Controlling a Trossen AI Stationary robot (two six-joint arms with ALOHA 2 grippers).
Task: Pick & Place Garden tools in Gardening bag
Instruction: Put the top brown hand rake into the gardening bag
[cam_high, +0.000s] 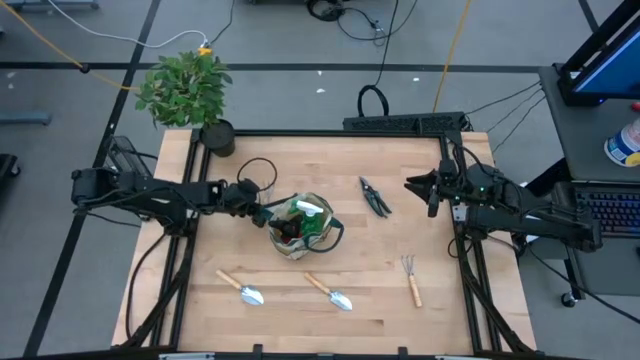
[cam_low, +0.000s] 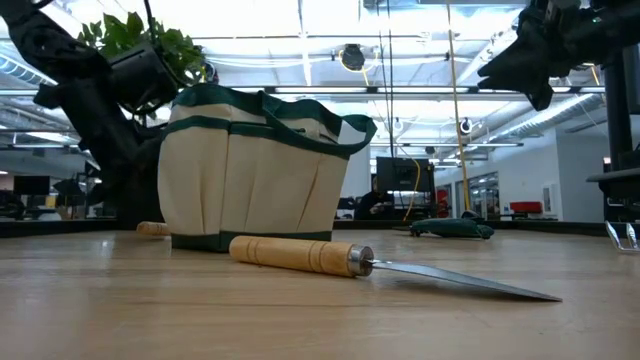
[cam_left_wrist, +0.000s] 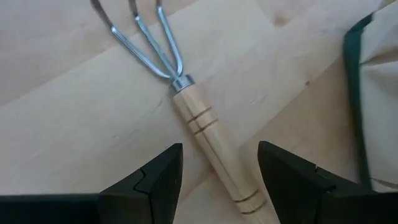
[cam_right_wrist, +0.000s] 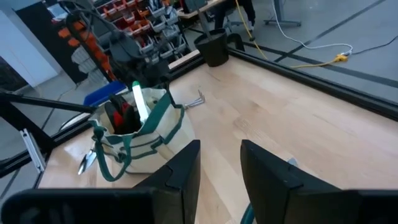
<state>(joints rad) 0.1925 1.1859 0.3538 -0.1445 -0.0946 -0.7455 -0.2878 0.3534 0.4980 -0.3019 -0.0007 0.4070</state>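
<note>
The beige gardening bag (cam_high: 300, 228) with green trim stands mid-table, holding a green spray bottle (cam_high: 308, 208) and red-and-black gloves (cam_high: 287, 230). My left gripper (cam_high: 254, 203) is open at the bag's left. Its fingers stand on either side of the wooden handle of a fork rake (cam_left_wrist: 186, 99) that lies flat on the table. I cannot see them touching it. My right gripper (cam_high: 418, 186) is open and empty above the table's right part, near the black pruning shears (cam_high: 375, 195). Two trowels (cam_high: 240, 287) (cam_high: 330, 292) and a second fork rake (cam_high: 411, 279) lie near the front edge.
A leafy potted plant (cam_high: 190, 95) in a black pot (cam_high: 216, 137) stands at the far left corner. A black cable loop (cam_high: 258, 172) sticks out from my left arm's wrist. In the low view a trowel (cam_low: 310, 255) lies in front of the bag (cam_low: 255, 170).
</note>
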